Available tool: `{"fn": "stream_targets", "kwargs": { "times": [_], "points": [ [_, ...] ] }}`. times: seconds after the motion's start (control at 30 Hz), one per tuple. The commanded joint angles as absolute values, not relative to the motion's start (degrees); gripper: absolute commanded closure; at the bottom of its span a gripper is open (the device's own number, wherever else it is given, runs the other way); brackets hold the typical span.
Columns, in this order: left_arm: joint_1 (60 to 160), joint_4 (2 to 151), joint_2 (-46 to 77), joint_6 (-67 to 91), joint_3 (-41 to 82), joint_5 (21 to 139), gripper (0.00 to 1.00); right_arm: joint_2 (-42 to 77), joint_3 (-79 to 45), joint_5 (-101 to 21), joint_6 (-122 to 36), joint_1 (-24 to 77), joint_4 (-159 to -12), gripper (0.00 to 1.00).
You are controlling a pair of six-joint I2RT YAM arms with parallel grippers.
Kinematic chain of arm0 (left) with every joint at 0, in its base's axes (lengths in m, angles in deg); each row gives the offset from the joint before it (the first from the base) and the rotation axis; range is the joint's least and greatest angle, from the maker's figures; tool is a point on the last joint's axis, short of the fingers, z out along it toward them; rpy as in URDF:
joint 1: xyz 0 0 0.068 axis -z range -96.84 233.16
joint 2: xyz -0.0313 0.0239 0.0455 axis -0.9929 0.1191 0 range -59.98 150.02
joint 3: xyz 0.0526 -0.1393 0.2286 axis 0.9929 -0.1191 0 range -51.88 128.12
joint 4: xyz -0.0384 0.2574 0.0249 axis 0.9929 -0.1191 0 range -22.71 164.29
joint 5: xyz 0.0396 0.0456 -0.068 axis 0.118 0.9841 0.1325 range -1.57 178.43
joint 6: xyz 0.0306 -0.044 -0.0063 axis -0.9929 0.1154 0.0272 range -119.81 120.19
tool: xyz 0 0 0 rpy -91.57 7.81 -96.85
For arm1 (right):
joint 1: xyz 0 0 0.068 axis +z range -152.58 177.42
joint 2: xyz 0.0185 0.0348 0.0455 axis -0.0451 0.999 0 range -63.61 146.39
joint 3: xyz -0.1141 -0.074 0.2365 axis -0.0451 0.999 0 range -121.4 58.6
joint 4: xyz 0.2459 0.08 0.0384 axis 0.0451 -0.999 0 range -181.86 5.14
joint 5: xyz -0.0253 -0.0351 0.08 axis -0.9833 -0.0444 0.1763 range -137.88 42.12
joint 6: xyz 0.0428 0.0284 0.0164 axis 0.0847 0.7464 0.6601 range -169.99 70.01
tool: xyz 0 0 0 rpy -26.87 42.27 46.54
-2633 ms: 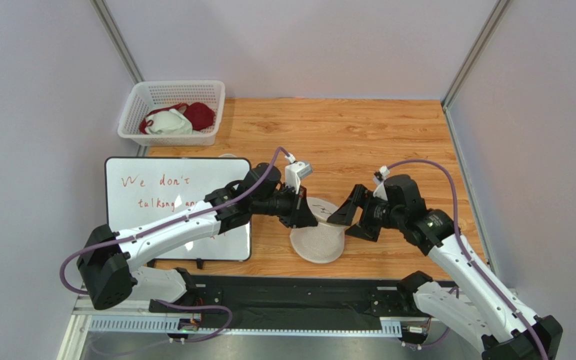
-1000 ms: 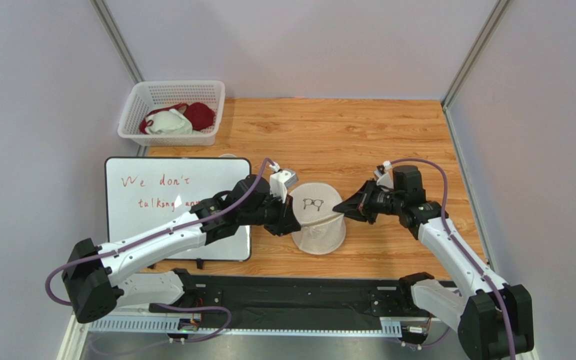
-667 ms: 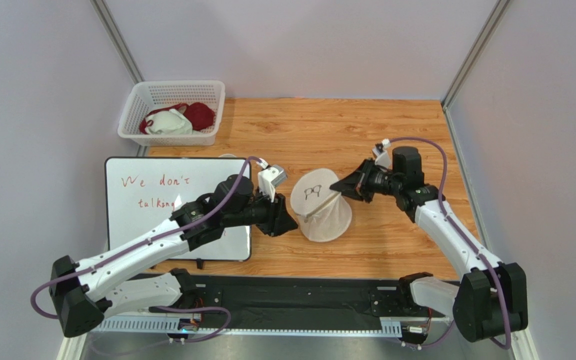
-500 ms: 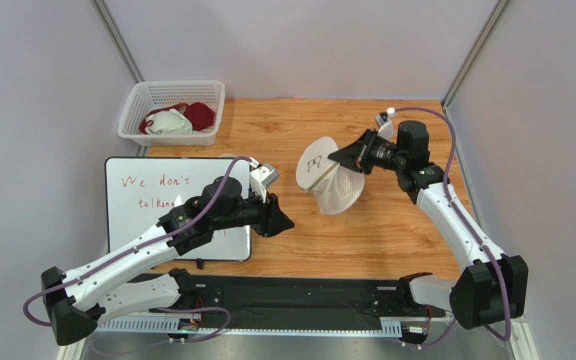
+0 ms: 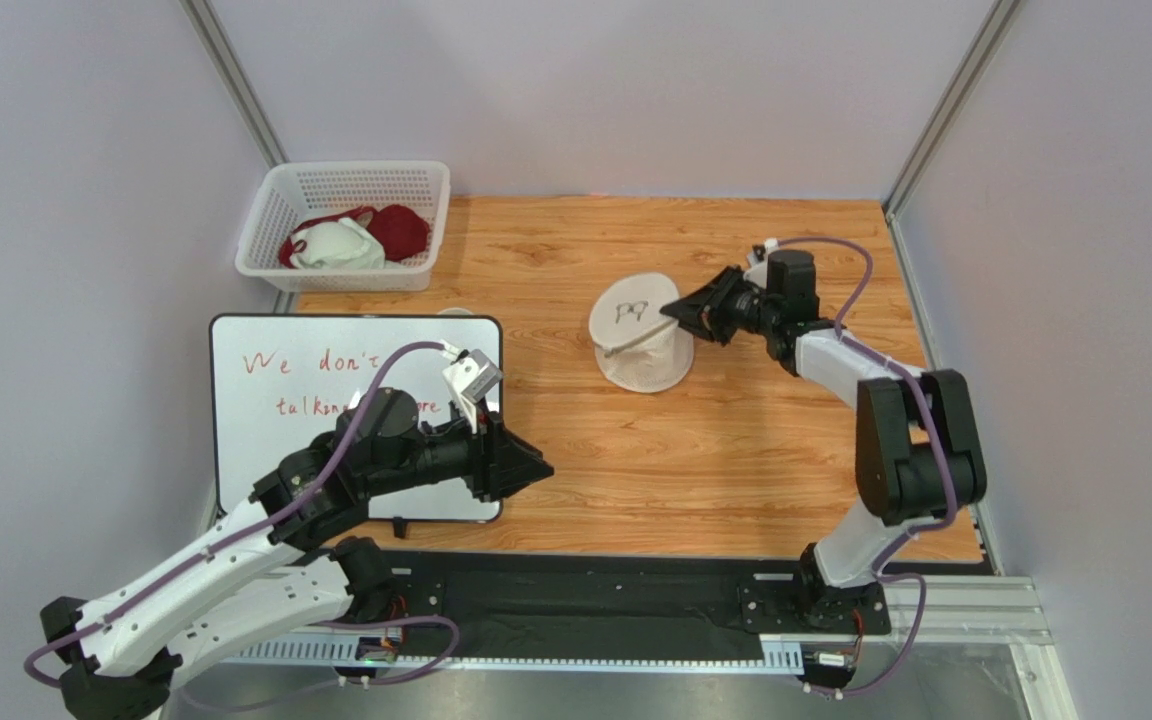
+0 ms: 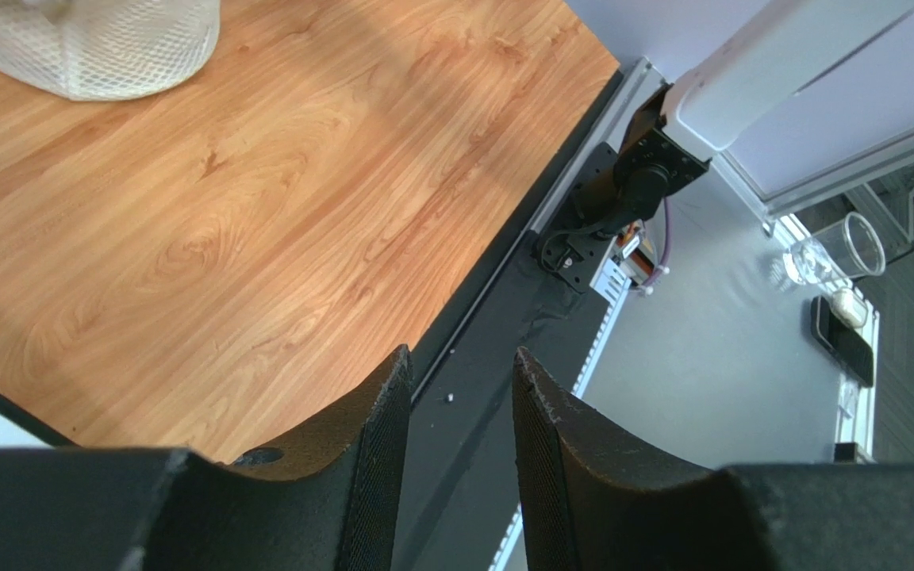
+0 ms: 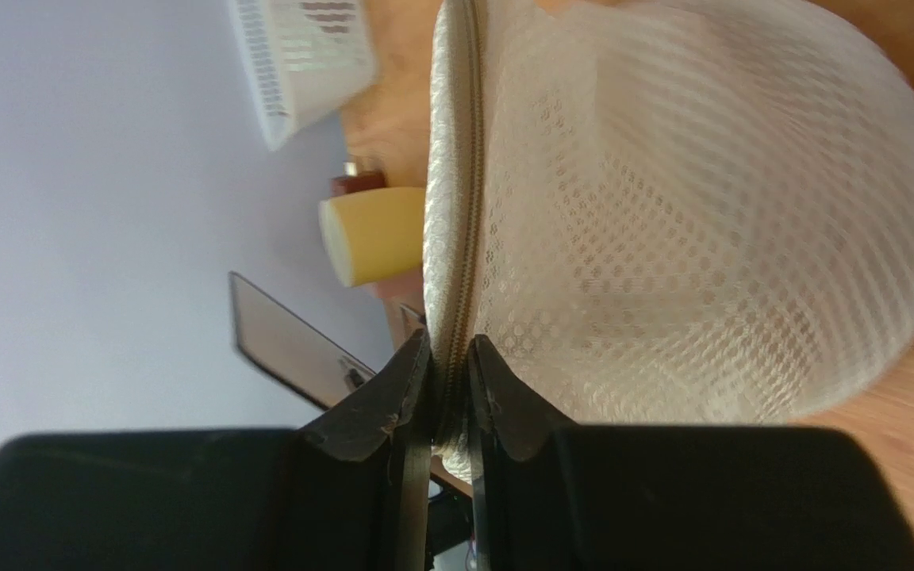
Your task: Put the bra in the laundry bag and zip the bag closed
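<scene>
Off-white mesh laundry bag (image 5: 639, 342) on worktop's far half, rim pinched by right gripper (image 7: 448, 347); left gripper (image 6: 459, 371) over near edge, narrowly parted, empty.

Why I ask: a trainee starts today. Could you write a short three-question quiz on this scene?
1. True or false: the right tool is pinching the zipper rim of the round off-white mesh laundry bag.
2. What does the left tool hold? A) the bag B) nothing C) a marker
3. Where do the dark red garment and the white garment lie?
Key: 1 true; 2 B; 3 in the white plastic lattice basket.
</scene>
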State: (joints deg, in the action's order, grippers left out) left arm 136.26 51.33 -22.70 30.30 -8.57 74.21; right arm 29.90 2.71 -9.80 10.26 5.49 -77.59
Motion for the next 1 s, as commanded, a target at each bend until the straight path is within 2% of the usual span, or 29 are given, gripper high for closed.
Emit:
{"fn": "stream_targets", "kwargs": {
  "times": [0.0, 0.07, 0.1, 0.17, 0.2, 0.33, 0.43, 0.5, 0.57, 0.7, 0.8, 0.93, 0.97],
  "points": [
    [136.07, 48.98, -27.36, 33.06, -9.96, 74.02, 0.56, 34.2, 6.22, -4.56, 9.17, 4.89, -67.89, 0.72],
    [136.07, 48.63, -29.47, 33.68, -10.31, 73.84, 0.54, 34.12, 6.05, -4.64, 6.89, 4.89, -70.86, 0.62],
    [136.16, 48.36, -30.0, 33.68, -10.4, 73.84, 0.53, 33.6, 5.61, -5.34, 3.05, 4.8, -73.32, 0.47],
    [136.07, 47.66, -31.23, 33.68, -10.31, 74.1, 0.53, 31.41, 2.9, -8.31, -1.45, 4.98, -82.62, 0.33],
    [136.07, 47.31, -31.59, 33.59, -10.22, 74.19, 0.52, 30.61, 1.23, -9.99, -6.17, 5.15, -87.27, 0.23],
    [136.07, 46.43, -32.99, 33.94, -10.83, 74.54, 0.5, 28.41, -8.09, -20.95, -16.58, 5.85, -114.21, 0.16],
    [136.16, 46.6, -35.28, 35.17, -12.5, 75.59, 0.49, 23.5, -10.91, -29.82, -20.7, 7.86, -124.63, 0.11],
    [136.07, 46.6, -37.56, 36.57, -13.38, 76.47, 0.47, 17.55, -10.92, -35.11, -22.03, 9.45, -128.52, 0.0],
    [136.07, 46.78, -39.58, 37.63, -14.35, 77.88, 0.46, 13.4, -10.04, -42.33, -22.83, 11.56, -132.57, 0.0],
    [136.07, 47.83, -42.22, 41.4, -15.84, 77.97, 0.45, 4.25, -6.88, -42.09, -23.36, 15.95, -135.83, 0.0],
    [136.07, 50.9, -45.47, 43.34, -18.83, 76.22, 0.45, -4.61, -0.48, -41.82, -20.21, 26.92, -131.46, 0.0],
    [136.07, 54.33, -56.07, 46.77, -25.58, 75.6, 0.43, -16.57, 17.26, -37.88, -9.5, 39.83, -107.5, 0.0],
    [136.07, 54.43, -58.29, 47.38, -26.82, 75.77, 0.43, -21.38, 25.3, -37.69, -7.38, 41.61, -102.49, 0.0]
  ]
}}
